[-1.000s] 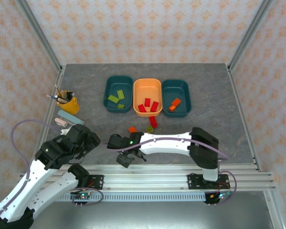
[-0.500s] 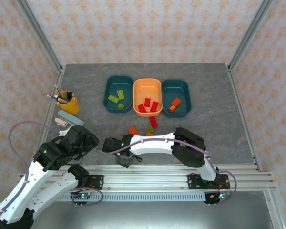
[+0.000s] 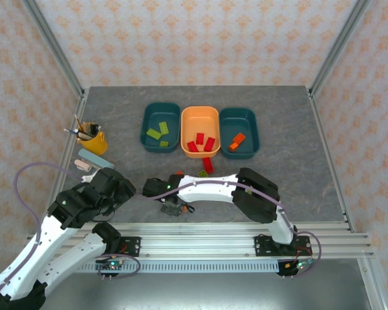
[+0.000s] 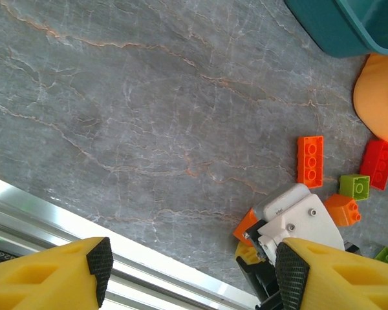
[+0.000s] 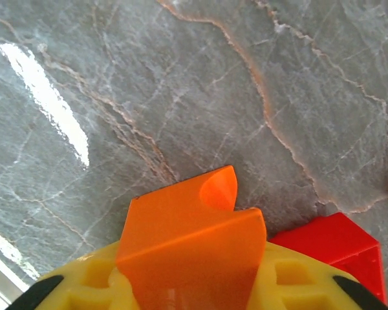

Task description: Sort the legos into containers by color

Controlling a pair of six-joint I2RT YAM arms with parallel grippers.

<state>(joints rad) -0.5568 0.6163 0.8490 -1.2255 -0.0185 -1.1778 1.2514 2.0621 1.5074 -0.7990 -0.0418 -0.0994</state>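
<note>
right gripper (image 5: pixel 193 287) clenched on orange brick (image 5: pixel 191 239), low over surface, on the near side of orange tray (image 3: pixel 200 111) | left gripper (image 4: pixel 194 261) released, idle, near-left of that tray | goal, I judge: teal tray (image 3: pixel 253 117) just right of it | risk: brick sits skewed in my grip and may twist out on the lift; red brick (image 5: pixel 333 248) just beside it could get dragged

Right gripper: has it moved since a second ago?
Yes, slightly. The right gripper, shut on an orange plastic brick, has drawn away from the aluminium rail toward the light orange tray.
</note>
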